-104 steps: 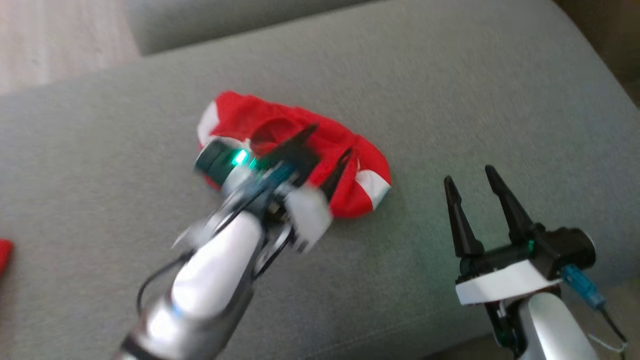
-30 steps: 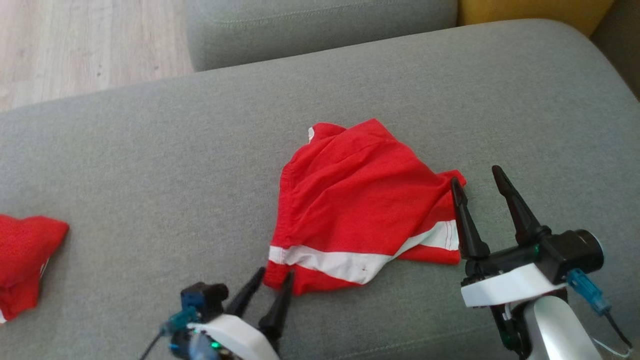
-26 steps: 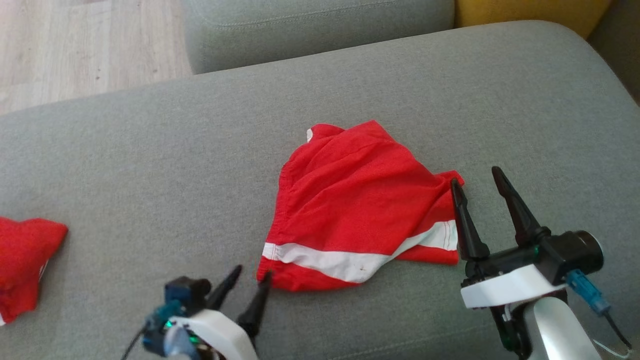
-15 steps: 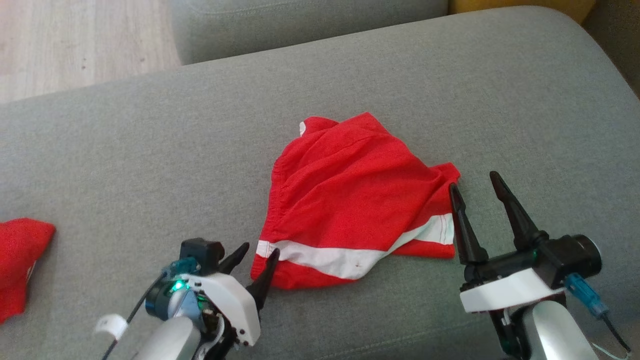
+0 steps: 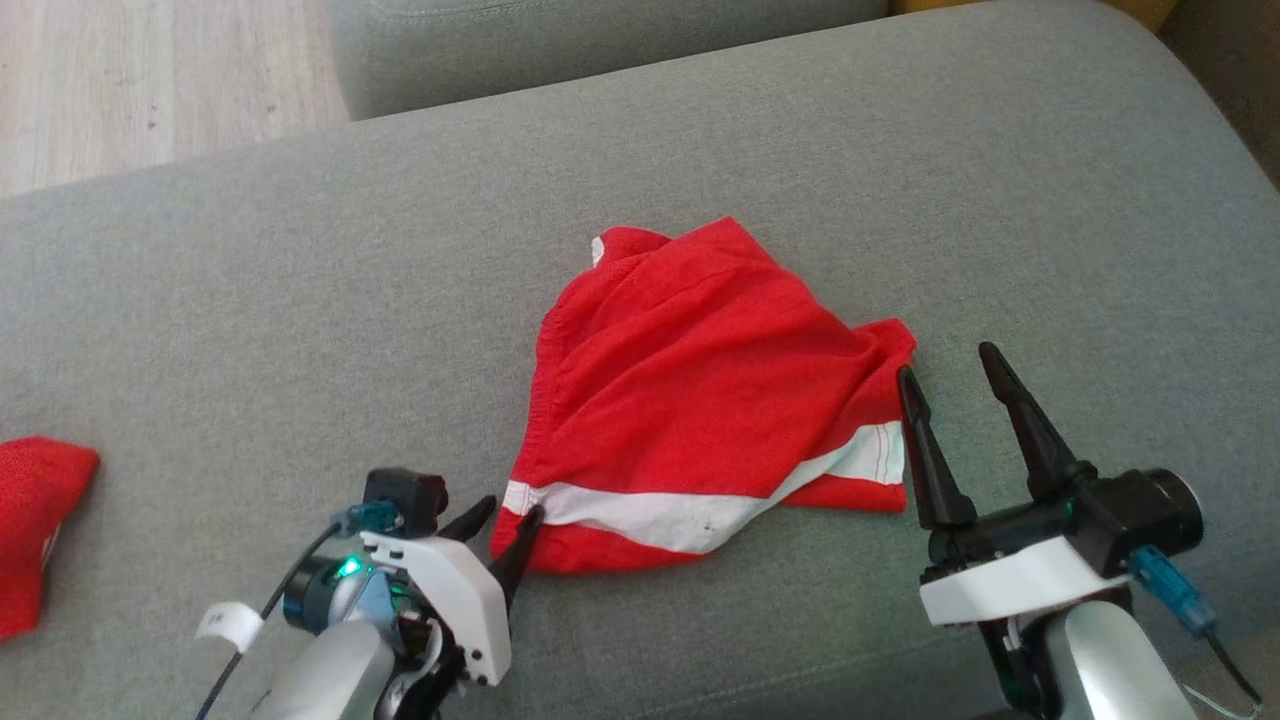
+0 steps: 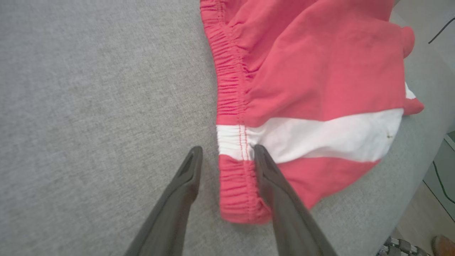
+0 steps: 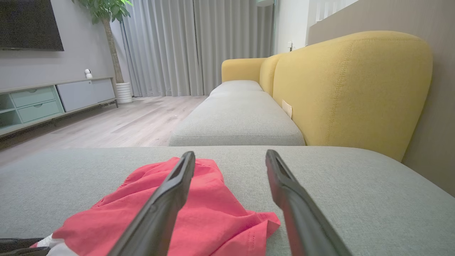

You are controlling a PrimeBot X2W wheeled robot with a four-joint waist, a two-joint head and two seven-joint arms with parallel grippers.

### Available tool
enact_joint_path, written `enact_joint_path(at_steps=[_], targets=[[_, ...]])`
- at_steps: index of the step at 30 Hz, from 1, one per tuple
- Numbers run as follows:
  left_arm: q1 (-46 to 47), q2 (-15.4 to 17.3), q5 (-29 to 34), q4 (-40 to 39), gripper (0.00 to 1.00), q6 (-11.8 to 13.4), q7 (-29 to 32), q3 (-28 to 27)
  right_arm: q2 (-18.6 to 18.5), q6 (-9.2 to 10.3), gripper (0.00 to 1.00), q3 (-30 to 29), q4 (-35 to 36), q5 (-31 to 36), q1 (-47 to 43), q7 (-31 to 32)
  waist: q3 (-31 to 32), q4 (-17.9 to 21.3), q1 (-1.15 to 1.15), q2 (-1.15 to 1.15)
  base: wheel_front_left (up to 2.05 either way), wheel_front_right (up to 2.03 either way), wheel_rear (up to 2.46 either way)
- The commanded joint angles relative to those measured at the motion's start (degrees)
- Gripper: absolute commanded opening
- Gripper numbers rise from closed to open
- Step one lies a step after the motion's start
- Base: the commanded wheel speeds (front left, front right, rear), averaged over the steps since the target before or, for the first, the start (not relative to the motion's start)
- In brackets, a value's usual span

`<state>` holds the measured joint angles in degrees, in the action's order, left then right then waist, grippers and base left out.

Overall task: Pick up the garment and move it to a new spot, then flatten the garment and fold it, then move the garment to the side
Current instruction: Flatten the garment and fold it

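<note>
The garment (image 5: 700,400), red shorts with a white stripe, lies spread but wrinkled on the grey sofa seat (image 5: 300,300). My left gripper (image 5: 510,507) is low at its near left corner. In the left wrist view the left gripper (image 6: 226,148) stands open, its fingers straddling the gathered waistband edge of the garment (image 6: 312,71) at the white stripe. My right gripper (image 5: 944,360) hovers open beside the garment's right corner, holding nothing. From the right wrist, the right gripper (image 7: 229,153) points over the garment (image 7: 199,213), which lies under its left finger.
Another red cloth (image 5: 30,520) lies at the seat's far left. A second grey cushion (image 5: 600,40) adjoins at the back, with wooden floor (image 5: 150,80) to its left. A yellow backrest (image 7: 348,89) rises to the right. The seat's front edge runs near my arms.
My left gripper has crept up to the garment's near left corner and its jaws have narrowed around the waistband. The head view has shifted slightly. The right gripper has stayed put.
</note>
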<state>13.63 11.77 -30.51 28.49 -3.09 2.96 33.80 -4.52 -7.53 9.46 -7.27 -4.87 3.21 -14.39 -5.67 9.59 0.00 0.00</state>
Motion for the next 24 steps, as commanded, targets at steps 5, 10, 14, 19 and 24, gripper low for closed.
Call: enact_joint_path(at_steps=[5, 10, 14, 19, 24], targets=[[4.0, 0.7, -0.3, -0.2, 0.47, -0.9, -0.9, -1.2, -0.8, 0.04, 1.00, 2.0, 1.1, -0.1, 2.1, -0.6, 0.6, 0.1, 0.00, 0.00, 0.00, 0.00, 0.00], [4.4, 0.6, 0.3, 0.2, 0.00, -1.1, -3.2, -0.7, -1.3, 0.04, 1.00, 2.1, 0.8, -0.2, 1.7, -0.6, 1.4, 0.2, 0.00, 0.00, 0.00, 0.00, 0.00], [3.9, 0.7, 1.1, -0.9, 0.00, -0.8, -5.1, -0.3, -1.2, 0.04, 1.00, 2.1, 0.9, -0.2, 1.4, -0.6, 1.4, 0.1, 0.00, 0.00, 0.00, 0.00, 0.00], [0.4, 0.9, -0.5, -5.1, 0.00, 1.2, -8.7, -2.4, -1.4, 0.04, 1.00, 3.1, -1.7, -1.0, 0.2, -0.6, 1.5, -0.1, 0.00, 0.00, 0.00, 0.00, 0.00], [-4.1, 2.4, -2.7, -10.5, 0.00, 3.3, -12.4, -6.0, -1.0, 0.04, 1.00, 2.6, -9.1, -4.8, -0.2, -0.6, 1.2, -1.0, 0.00, 0.00, 0.00, 0.00, 0.00]])
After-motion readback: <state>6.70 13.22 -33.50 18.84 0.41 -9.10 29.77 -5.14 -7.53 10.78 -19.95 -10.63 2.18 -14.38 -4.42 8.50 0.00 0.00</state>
